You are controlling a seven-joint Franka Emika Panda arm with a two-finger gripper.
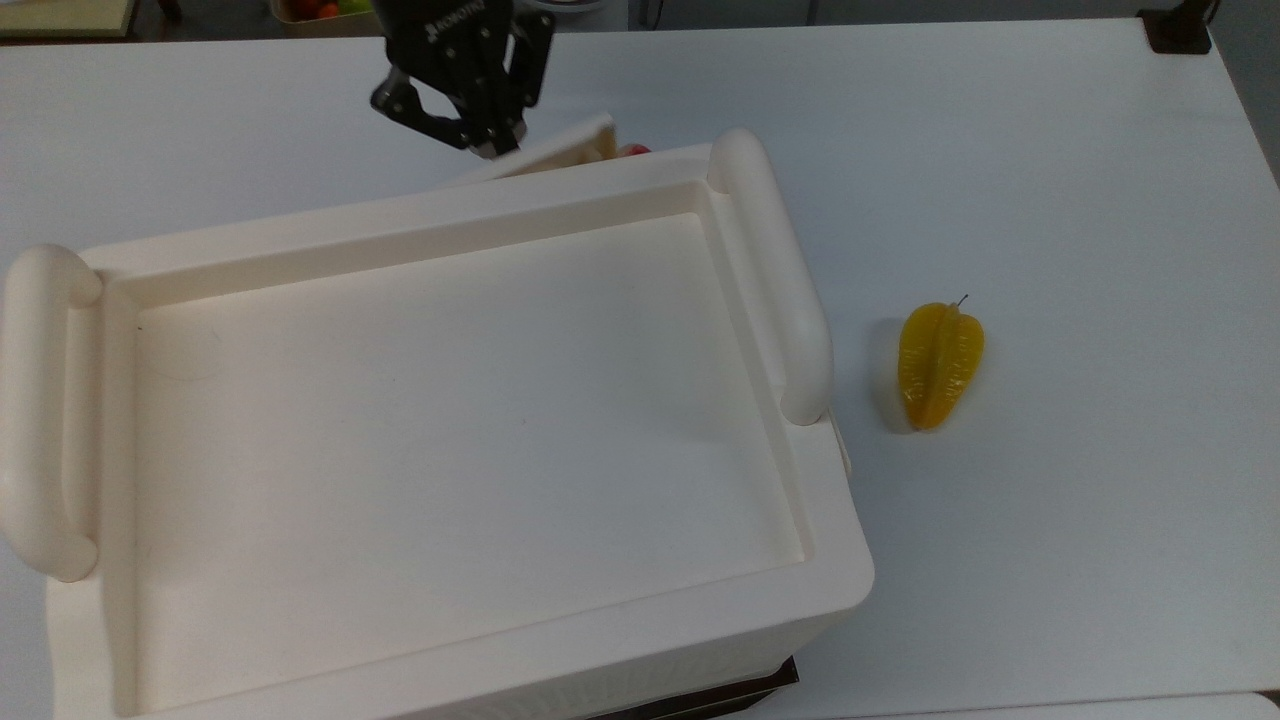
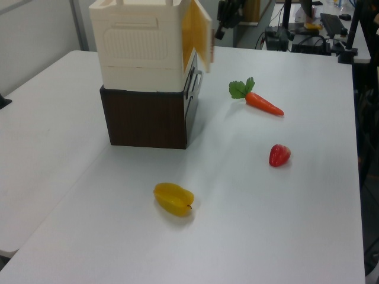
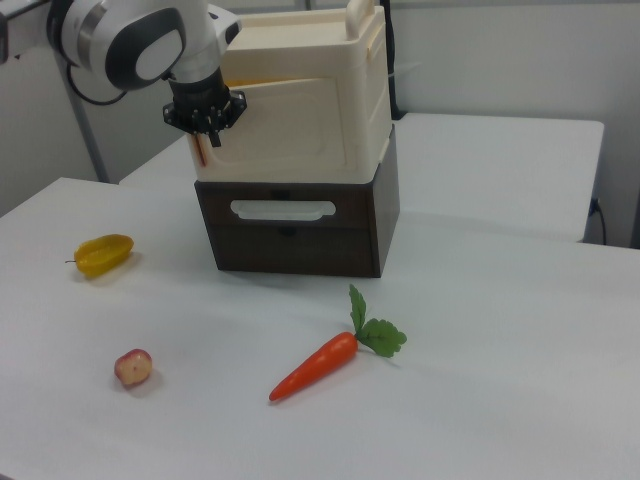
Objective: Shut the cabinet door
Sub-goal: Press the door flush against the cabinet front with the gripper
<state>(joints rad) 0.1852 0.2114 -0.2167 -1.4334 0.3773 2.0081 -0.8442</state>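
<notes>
The cabinet door [image 1: 560, 145] is a thin cream panel standing slightly ajar on the big cream cabinet [image 1: 450, 400]. In the left view the cabinet door [image 2: 198, 32] leaves a narrow wedge at the cabinet [image 2: 136, 41] front. My black gripper [image 1: 490, 148] is shut, its tip against the door's outer face near the free edge. From the side, the gripper [image 2: 222, 29] sits just right of the panel. The right view has the gripper [image 3: 210, 138] at the left end of the door [image 3: 290, 120].
The cabinet rests on a dark brown drawer unit [image 3: 300, 225]. On the white table lie a yellow starfruit [image 1: 938, 365], a carrot [image 3: 315, 367] and a small red fruit [image 3: 133, 367]. The carrot [image 2: 263, 103] lies in front of the door side.
</notes>
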